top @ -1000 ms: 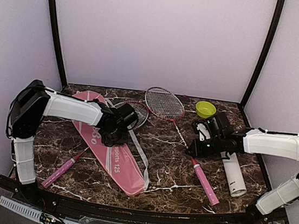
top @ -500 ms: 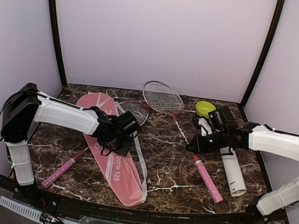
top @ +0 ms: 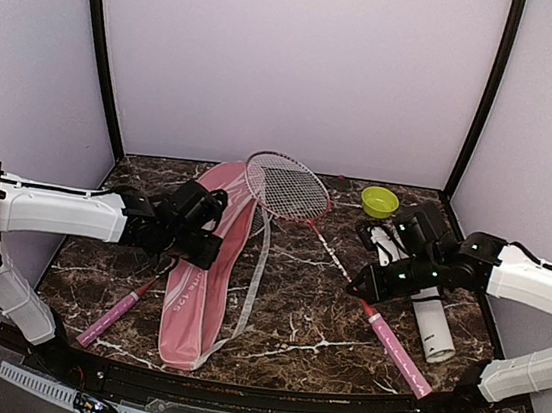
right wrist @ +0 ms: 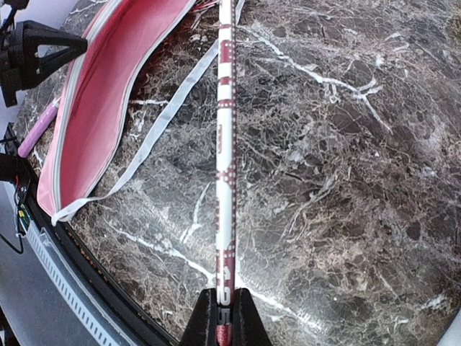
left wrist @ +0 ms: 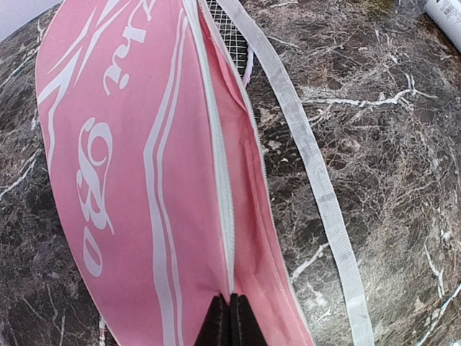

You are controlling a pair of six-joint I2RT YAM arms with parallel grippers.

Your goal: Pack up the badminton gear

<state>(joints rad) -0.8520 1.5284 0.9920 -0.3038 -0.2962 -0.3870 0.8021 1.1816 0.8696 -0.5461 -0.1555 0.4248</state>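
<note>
From the overhead view, the step in hand looks like bagging a racket. The left gripper (top: 191,240) is at the zipped edge of the racket cover (top: 205,278), which runs from the upper middle of the frame down to the lower left. The right gripper (top: 362,283), right of centre, is clamped on the shaft of the held racket (top: 287,186). That racket's head lies against the cover's upper end, and its pink handle trails toward the lower right. A second racket (top: 120,308) shows only its handle at lower left and a bit of its head at the cover's right side. Its head is partly hidden by the cover, and I cannot tell whether it is inside or underneath. The white tube (top: 432,327) lies at right, just beyond the right gripper, and the lime-green bowl (top: 379,200) sits behind it. Neither is in the path.

In the left wrist view, the fingertips at bottom centre are pressed together on the cover's zipped edge, lifting it so the seam gapes. Racket strings (left wrist: 229,36) show at the top by that opening. The strap (left wrist: 310,166) runs diagonally across the marble table (left wrist: 403,216) on the right.

In the right wrist view, the jaws at bottom centre are closed on the shaft, which runs straight up the frame. The open pink mouth is at upper left.

The next move probably calls for swinging the head leftward into that gap. The strap lies between the shaft and the cover and could snag the frame.
</note>
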